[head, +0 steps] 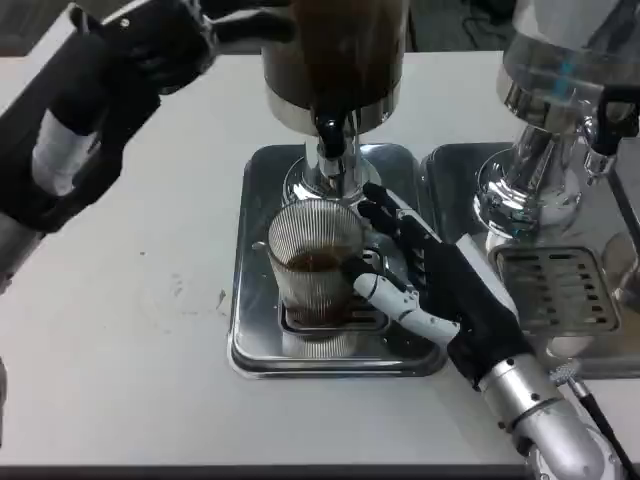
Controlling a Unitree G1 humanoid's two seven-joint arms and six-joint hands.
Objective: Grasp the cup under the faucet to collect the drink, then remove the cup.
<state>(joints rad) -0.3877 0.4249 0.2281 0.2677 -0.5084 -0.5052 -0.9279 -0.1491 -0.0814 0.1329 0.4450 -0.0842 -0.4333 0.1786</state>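
Observation:
A ribbed glass cup (312, 258) stands on the grate of a steel drip tray (256, 352), directly below the black faucet (330, 133) of a dark drink dispenser (335, 60). Brown drink fills roughly the lower half of the cup. My right hand (440, 282) is open at the cup's right side, with the thumb across the front and the other fingers (388, 213) behind it. My left hand (165, 42) is raised at the top left, beside the dispenser's upper part. Its dark fingers stretch toward the dispenser and are blurred.
A second dispenser (560, 90) with a clear tank and chrome base stands at the right on its own drip tray (548, 282), close to my right forearm (545, 415). Bare white table (130, 330) lies left of the tray.

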